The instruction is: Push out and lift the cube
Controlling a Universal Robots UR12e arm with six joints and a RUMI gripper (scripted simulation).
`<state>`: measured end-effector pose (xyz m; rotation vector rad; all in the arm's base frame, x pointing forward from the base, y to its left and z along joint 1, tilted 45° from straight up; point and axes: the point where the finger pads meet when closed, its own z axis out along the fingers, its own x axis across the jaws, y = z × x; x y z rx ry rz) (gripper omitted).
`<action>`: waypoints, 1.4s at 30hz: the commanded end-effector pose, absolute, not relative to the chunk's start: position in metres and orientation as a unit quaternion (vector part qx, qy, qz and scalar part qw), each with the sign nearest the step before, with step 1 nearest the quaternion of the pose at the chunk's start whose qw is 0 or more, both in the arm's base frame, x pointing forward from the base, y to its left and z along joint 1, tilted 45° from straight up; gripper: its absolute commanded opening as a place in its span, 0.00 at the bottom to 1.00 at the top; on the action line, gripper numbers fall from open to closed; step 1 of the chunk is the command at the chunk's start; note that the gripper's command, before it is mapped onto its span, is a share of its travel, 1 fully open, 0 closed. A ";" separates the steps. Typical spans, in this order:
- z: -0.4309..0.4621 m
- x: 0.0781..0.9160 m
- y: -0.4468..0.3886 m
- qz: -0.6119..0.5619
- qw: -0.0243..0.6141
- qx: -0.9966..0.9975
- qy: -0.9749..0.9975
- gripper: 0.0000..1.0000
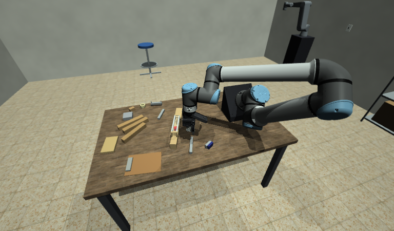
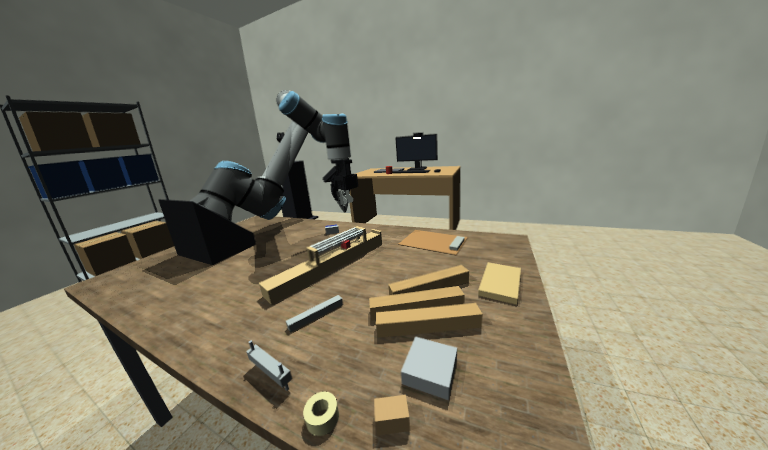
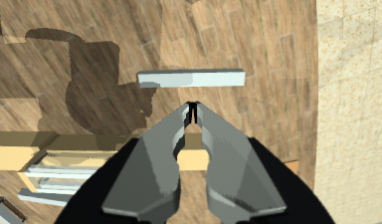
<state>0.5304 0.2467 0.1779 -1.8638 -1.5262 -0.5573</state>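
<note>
The channel (image 1: 175, 127) is a long tan base with a clear railed roof, lying near the table's middle; it also shows in the exterior view (image 2: 334, 255) and at the lower left of the wrist view (image 3: 50, 169). The small red cube (image 1: 175, 128) sits inside it (image 2: 345, 243). My gripper (image 1: 189, 129) (image 2: 343, 200) hangs above the table just right of the channel, outside it. Its fingers (image 3: 192, 107) are shut with nothing between them. A grey bar (image 3: 191, 78) (image 1: 191, 144) lies on the table just beyond the fingertips.
A blue-and-white block (image 1: 209, 144) lies right of the grey bar. Tan planks (image 1: 132, 125), a grey block (image 1: 127, 115), an orange mat (image 1: 143, 163), a second grey bar (image 1: 160, 113), a bracket (image 1: 156, 103) and a ring (image 1: 142, 106) lie to the left. The arm's black base (image 1: 235, 100) stands behind.
</note>
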 end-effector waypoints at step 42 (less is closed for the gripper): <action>0.176 0.544 0.246 0.047 0.381 -0.923 0.020 0.00</action>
